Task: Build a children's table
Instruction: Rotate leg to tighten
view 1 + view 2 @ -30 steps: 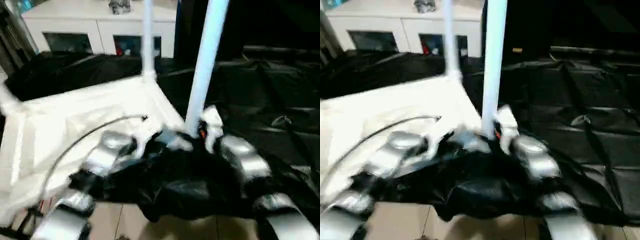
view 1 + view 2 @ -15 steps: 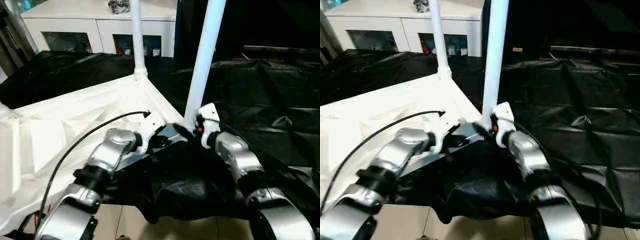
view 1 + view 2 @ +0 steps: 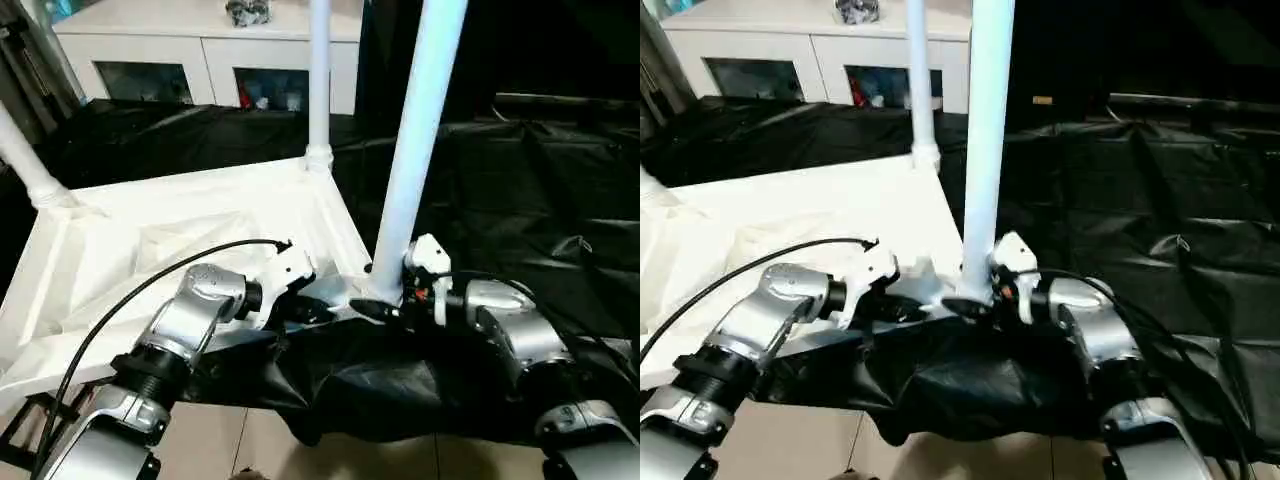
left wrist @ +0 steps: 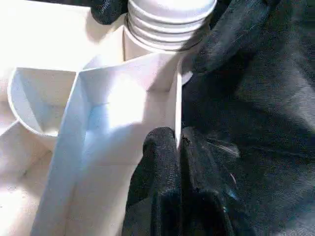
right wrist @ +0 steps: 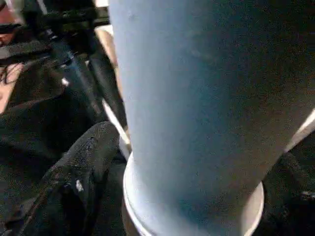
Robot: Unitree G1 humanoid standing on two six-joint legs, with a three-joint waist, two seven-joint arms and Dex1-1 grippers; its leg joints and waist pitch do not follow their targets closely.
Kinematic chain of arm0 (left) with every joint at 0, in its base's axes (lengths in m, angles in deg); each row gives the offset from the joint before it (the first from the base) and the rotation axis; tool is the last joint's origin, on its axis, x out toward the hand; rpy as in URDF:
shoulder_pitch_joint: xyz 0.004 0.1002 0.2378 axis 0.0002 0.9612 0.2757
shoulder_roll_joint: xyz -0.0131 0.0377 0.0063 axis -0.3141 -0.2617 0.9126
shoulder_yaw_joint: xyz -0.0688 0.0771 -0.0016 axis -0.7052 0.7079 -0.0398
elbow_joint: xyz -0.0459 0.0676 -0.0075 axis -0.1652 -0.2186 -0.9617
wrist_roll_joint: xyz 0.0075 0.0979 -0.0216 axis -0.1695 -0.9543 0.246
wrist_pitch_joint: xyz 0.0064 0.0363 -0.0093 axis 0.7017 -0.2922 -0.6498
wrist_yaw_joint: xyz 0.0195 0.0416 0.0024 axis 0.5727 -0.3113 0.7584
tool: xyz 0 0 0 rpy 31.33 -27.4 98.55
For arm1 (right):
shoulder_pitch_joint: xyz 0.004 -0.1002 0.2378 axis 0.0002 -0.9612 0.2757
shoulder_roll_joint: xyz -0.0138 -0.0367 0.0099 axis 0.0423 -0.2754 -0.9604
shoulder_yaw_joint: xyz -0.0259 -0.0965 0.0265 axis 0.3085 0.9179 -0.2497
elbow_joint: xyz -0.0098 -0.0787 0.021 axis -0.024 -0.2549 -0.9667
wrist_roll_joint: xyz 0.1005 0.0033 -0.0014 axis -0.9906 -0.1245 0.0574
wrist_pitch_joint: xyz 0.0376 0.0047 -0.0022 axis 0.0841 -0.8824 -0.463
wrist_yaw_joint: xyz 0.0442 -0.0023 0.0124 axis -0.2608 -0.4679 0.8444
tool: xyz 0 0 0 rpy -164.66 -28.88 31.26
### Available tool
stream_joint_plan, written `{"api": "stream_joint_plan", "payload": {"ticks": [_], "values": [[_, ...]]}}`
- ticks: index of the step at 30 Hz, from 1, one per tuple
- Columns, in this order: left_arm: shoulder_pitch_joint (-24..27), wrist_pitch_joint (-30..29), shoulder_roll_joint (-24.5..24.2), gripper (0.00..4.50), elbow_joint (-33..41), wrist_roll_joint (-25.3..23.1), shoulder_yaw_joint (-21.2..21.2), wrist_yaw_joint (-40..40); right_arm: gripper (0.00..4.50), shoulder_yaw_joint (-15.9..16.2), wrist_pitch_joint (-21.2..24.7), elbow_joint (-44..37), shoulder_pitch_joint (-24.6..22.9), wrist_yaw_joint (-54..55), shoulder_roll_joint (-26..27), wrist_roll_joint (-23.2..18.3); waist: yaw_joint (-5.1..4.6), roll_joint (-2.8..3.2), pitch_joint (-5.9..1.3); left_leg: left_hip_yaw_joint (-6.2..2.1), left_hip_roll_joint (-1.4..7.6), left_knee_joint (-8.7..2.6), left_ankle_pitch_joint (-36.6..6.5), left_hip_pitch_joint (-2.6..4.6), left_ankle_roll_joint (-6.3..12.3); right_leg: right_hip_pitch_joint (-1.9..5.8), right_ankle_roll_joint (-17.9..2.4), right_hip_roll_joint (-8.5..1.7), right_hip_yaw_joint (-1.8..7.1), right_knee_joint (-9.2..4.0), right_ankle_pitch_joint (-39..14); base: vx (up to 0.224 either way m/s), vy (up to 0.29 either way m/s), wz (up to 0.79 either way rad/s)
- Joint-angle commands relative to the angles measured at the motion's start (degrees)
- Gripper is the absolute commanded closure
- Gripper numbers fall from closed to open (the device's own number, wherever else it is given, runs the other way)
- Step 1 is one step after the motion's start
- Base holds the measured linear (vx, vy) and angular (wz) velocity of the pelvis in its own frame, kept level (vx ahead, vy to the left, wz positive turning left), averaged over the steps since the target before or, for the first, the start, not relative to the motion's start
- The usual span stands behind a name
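Since the earlier frame both arms have spread apart, the left claw pinched shut on the upturned children's table rim at picture centre, the right claw spread around the near leg; three legs stand, the fourth unseen.

table top: white, ribbed, as I see it
leg by my right gripper: pale bluish white
cloth: glossy black
forearms: silver
cabinet: white
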Motion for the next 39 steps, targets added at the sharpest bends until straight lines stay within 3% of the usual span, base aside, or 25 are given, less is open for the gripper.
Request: {"api": "stream_joint_plan", "payload": {"ticks": [1, 4, 9, 14, 18, 20, 21, 22, 26, 28, 30, 31, 36, 39], "values": [[0.01, 0.28, 0.65, 4.5, 4.91, 4.11, 1.4, -3.81, 1.05, 5.01, 1.88, -3.09, -1.28, -6.36, 0.45, -0.31, 0.17, -0.72, -3.4, 0.09, 1.16, -3.5, -13.99, 0.25, 3.94, 2.99, -12.17, -3.06, 1.99, -4.04, -15.03, 0.0, 0.0, 0.0], [0.33, -0.16, 0.15, 4.5, 5.7, 4.45, 1.73, -5.15, 1.38, 5.36, 2.59, -4.16, -1.62, -7.28, -0.11, -0.47, 0.18, -0.61, -3.43, 0.23, 1.16, -3.37, -13.08, 0.29, 4.48, 2.86, -13.17, -2.84, 1.97, -3.8, -12.06, 0.0, 0.0, 0.0], [0.53, -0.13, 0.31, 4.5, 5.72, 3.85, 1.5, -4.97, 1.72, 4.7, 2.75, -4.07, -1.82, -5.4, 1.04, -0.1, 0.16, -0.67, -3.36, 0.16, 1.09, -3.45, -14.06, 0.33, 3.7, 2.9, -12.63, -3.03, 1.96, -4.05, -14.61, 0.0, 0.0, 0.0], [-0.11, 0.16, 1.42, 4.5, 4.39, 2.95, 0.75, -1.7, 1.77, 3.55, 3.94, -3.1, -1.77, -2.07, 2.74, -0.25, -0.04, -0.72, -3.28, 0.09, 1.02, -3.55, -14.37, 0.33, 3.22, 2.87, -12.03, -3.02, 1.96, -4.15, -15.84, 0.0, 0.0, 0.0], [-3.55, -0.47, 5.12, 4.5, -1.33, -0.19, -1.3, 9.76, 1.78, 0.37, 3.48, 4.7, 0.9, 18.37, 8.45, 4.15, -0.71, -0.86, -3.18, -0.18, 0.72, -3.8, -15.75, 0.43, 1.27, 2.85, -9.96, -3.17, 1.84, -4.68, -21.16, -0.125, -0.03, -0.01], [-5.48, -1.44, 7.86, 4.5, -3.87, -0.88, -2.6, 15.28, 1.78, -1.33, 3.67, 10.2, 3.37, 30.42, 11.34, 6.03, -1.34, -0.62, -2.97, -0.19, 0.62, -3.8, -16.84, 0.79, -0.12, 2.36, -9.91, -3.23, 1.89, -4.88, -23.0, -0.25, -0.06, -0.02], [-5.48, -1.44, 7.86, 4.5, -3.87, -0.88, -2.6, 15.28, 1.79, -1.33, 3.67, 10.2, 3.37, 30.42, 11.34, 6.03, -1.47, -0.66, -3.04, -0.17, 0.49, -3.81, -17.27, 0.86, -0.27, 2.41, -9.7, -3.14, 1.85, -4.97, -23.44, 0.436, 0.112, 0.0], [-6.17, -1.97, 9.04, 4.5, -4.72, -0.96, -3.16, 17.47, 1.79, -2.34, 4.13, 12.06, 4.33, 34.53, 12.53, 5.97, -1.48, -0.84, -3.18, -0.17, 0.57, -3.74, -17.36, 0.79, 0.27, 2.52, -9.52, -3.2, 1.9, -5.06, -22.6, 0.436, 0.112, 0.0], [-8.22, -1.46, 12.63, 4.5, -7.81, -1.75, -4.14, 24.2, 1.79, -6.11, 5.65, 16.7, 7.2, 45.88, 16.73, 4.46, -1.68, -0.63, -3.38, -0.1, 0.62, -3.68, -15.13, 0.54, 1.04, 2.53, -10.48, -3.0, 2.04, -4.59, -17.53, 0.0, 0.0, 0.0], [-8.51, -0.06, 13.24, 4.5, -8.45, -2.24, -3.63, 24.12, 1.79, -6.24, 3.99, 17.77, 7.83, 46.43, 17.65, 4.95, -1.5, -0.71, -3.51, 0.01, 0.57, -3.55, -14.45, 0.55, 1.37, 2.65, -10.9, -3.05, 1.99, -4.47, -15.92, 0.0, 0.0, 0.0], [-8.48, 0.69, 13.34, 4.5, -8.7, -2.33, -3.34, 23.33, 1.1, -6.92, 3.3, 18.71, 8.4, 46.05, 18.19, 4.45, -1.42, -0.63, -3.68, 0.03, 0.63, -3.44, -13.07, 0.26, 2.16, 2.87, -11.67, -3.05, 1.99, -4.09, -12.47, 0.0, 0.0, 0.0], [-8.41, 0.96, 13.34, 4.5, -8.72, -2.32, -3.24, 22.96, 1.1, -7.26, 3.13, 18.93, 8.58, 45.58, 18.4, 4.07, -1.49, -0.66, -3.62, 0.03, 0.61, -3.47, -12.98, 0.2, 2.36, 2.92, -11.92, -3.01, 1.98, -4.03, -11.97, 0.0, 0.0, 0.0], [-6.23, 2.12, 11.03, 4.5, -5.68, -0.86, -1.74, 16.78, 0.63, -5.56, 0.67, 16.58, 8.24, 39.83, 16.84, 4.52, -1.47, -0.71, -3.38, 0.03, 0.67, -3.63, -15.27, 0.31, 2.58, 2.92, -11.44, -3.2, 1.92, -4.45, -15.73, 0.0, 0.0, 0.0], [-5.18, 2.93, 9.71, 4.5, -4.51, -0.43, -1.29, 13.94, 0.63, -4.31, -0.96, 14.69, 7.58, 34.71, 15.07, 4.47, -1.54, -0.8, -3.42, 0.02, 0.79, -3.6, -14.86, 0.18, 2.87, 2.98, -11.37, -3.23, 2.0, -4.36, -15.23, 0.0, 0.0, 0.0]]}}
